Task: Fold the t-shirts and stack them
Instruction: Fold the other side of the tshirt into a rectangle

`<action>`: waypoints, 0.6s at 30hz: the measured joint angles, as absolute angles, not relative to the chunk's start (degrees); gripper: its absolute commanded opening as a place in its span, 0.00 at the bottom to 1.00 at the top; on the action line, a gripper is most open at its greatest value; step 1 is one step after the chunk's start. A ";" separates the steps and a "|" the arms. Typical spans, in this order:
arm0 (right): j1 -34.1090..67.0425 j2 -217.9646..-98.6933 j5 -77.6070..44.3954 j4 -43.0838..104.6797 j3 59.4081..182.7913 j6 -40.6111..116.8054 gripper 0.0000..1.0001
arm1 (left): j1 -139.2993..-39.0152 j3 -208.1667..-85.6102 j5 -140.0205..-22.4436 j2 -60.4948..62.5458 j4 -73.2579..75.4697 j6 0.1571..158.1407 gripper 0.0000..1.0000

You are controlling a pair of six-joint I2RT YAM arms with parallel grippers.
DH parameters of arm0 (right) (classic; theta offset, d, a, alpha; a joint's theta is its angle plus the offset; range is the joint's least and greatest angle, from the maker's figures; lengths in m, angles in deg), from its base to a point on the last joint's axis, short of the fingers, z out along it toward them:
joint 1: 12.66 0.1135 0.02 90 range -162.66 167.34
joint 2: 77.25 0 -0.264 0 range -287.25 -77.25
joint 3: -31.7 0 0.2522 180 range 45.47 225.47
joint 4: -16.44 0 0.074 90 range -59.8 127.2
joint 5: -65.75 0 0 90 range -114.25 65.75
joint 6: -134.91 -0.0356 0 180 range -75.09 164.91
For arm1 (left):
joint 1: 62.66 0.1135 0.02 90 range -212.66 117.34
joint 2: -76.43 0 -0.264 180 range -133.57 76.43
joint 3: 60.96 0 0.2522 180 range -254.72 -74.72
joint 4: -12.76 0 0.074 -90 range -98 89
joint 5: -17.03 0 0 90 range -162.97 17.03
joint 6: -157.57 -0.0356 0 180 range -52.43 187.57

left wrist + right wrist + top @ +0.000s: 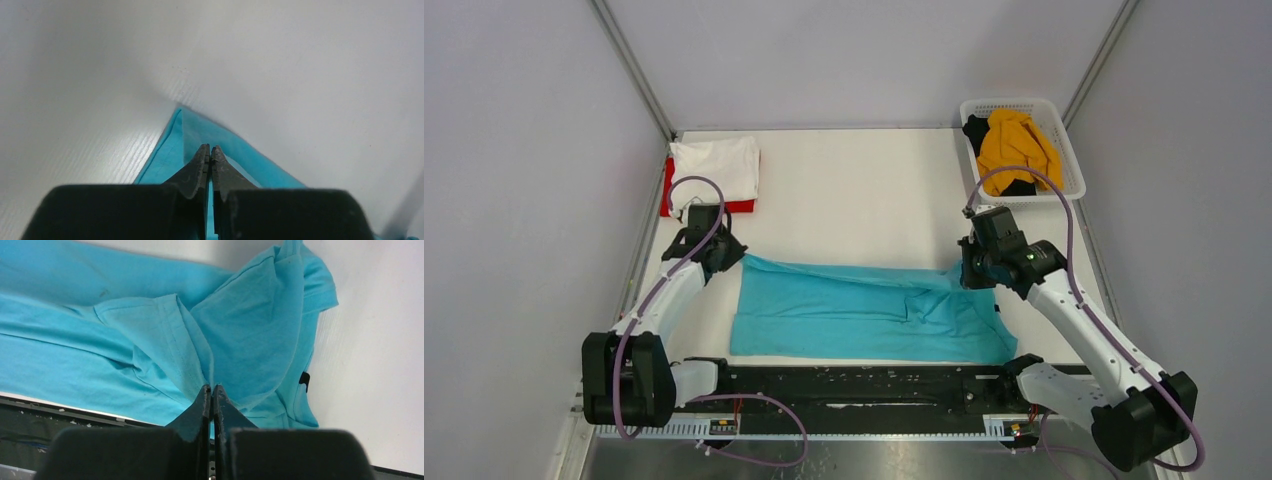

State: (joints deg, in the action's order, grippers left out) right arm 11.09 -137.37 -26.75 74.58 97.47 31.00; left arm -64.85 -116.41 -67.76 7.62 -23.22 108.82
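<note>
A teal t-shirt lies stretched left to right across the near half of the table. My left gripper is shut on its far left corner, and teal cloth shows between the closed jaws of that gripper. My right gripper is shut on a bunched fold at the shirt's far right end. In the right wrist view this fold rises into the closed gripper. A folded white t-shirt lies on a red one at the far left.
A white lattice basket stands at the far right corner with a mustard-yellow t-shirt and a black one inside. A black rail runs along the near edge between the arm bases. Grey walls close in the table.
</note>
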 measured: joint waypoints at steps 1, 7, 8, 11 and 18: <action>11.11 -136.75 -26.71 75.00 97.04 30.98 0.03 | -64.85 -116.08 -67.41 7.79 -23.35 109.02 0.00; 13.51 -134.39 -25.61 75.79 94.24 29.86 0.07 | -64.85 -115.36 -65.09 8.38 -23.85 109.63 0.00; 14.19 -134.07 -24.96 75.81 93.50 29.32 0.09 | -64.83 -115.36 -64.79 8.58 -24.00 109.70 0.00; 16.38 -133.87 -24.00 76.35 91.09 26.93 0.17 | -64.83 -114.25 -64.61 9.78 -23.67 110.35 0.00; 23.28 -131.16 -20.06 77.66 79.51 17.27 0.97 | -64.83 -108.37 -60.68 14.04 -27.59 113.59 0.39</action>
